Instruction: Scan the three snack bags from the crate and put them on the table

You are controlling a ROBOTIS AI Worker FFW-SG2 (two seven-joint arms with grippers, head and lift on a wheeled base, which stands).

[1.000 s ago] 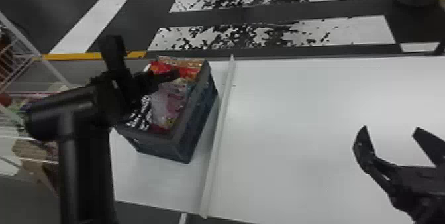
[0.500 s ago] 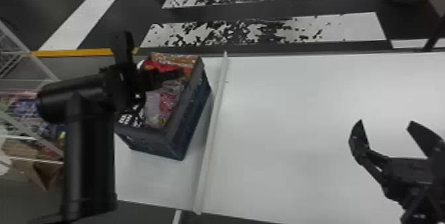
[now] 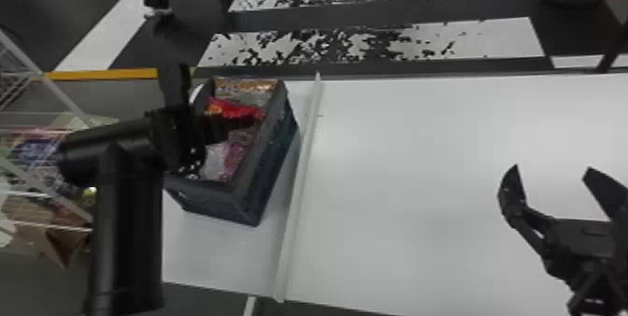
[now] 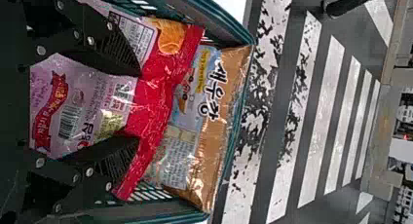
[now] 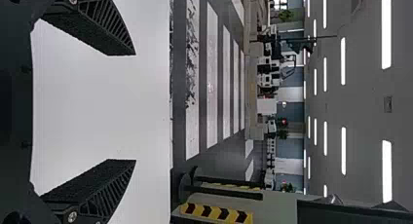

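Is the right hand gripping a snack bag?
No, the right hand is over the white table, its fingers wide apart with nothing between them.

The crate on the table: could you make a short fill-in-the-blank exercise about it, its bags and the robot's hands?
The crate stands on a table whose top is ____.
The snack bags lie ____ the crate.
The hand at the crate is the robot's ____ one.
The other hand is ____, not shut.

Missing words: white; inside; left; open.
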